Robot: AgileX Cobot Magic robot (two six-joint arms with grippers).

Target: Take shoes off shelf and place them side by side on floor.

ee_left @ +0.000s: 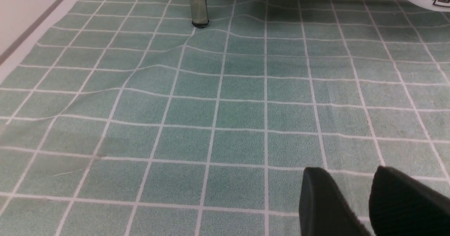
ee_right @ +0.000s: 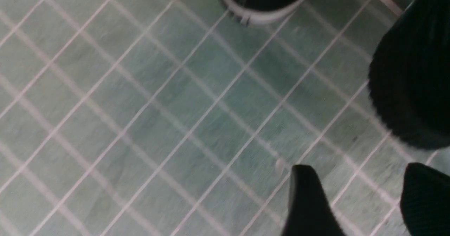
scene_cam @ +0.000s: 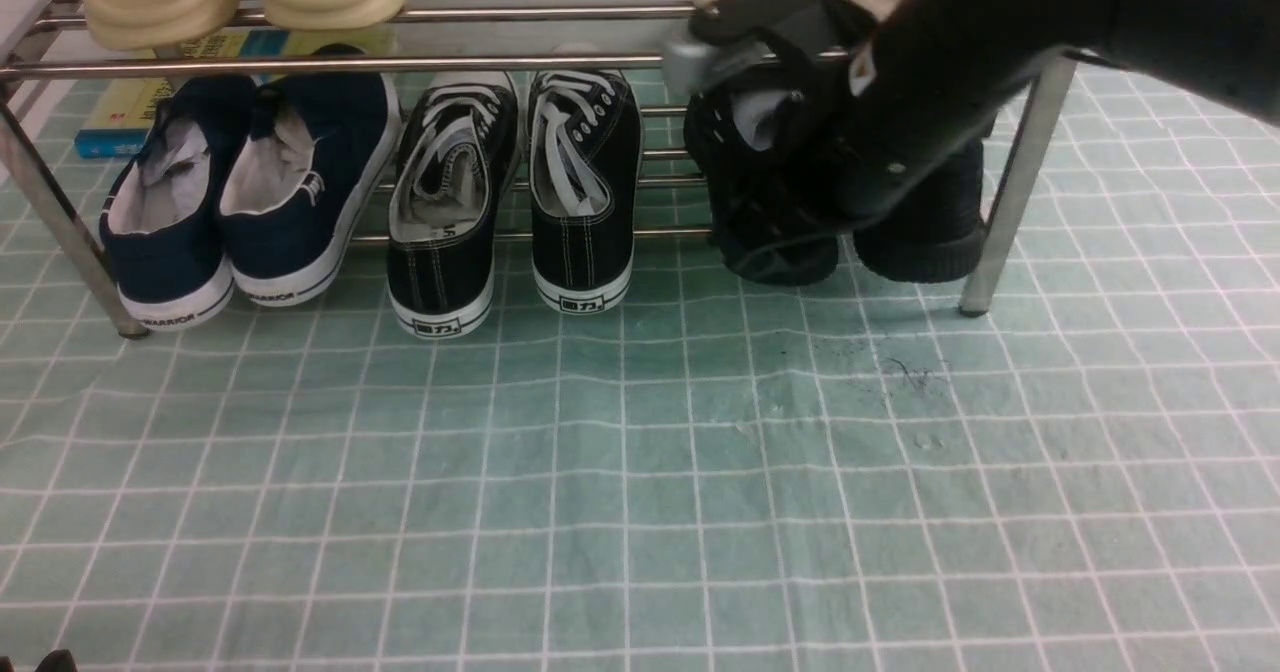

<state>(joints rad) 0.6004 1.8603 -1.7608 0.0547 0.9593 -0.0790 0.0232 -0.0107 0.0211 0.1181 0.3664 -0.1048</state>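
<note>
the black knit shoes (scene_cam: 925, 214) sit at the right end of the lower tier of the steel rack (scene_cam: 540, 64), heels out over the green floor (scene_cam: 620, 472), the right arm (scene_cam: 900, 112) partly covering them. the right jaws (ee_right: 358, 190) are spread wide, gripping nothing. the left jaws (ee_left: 346, 179) hang parted over bare floor.

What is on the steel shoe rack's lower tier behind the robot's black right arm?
Partly showing behind the black right arm are two all-black knit sneakers with black soles. Their middle portions and part of the lower bars are covered, so those can't be seen.
</note>
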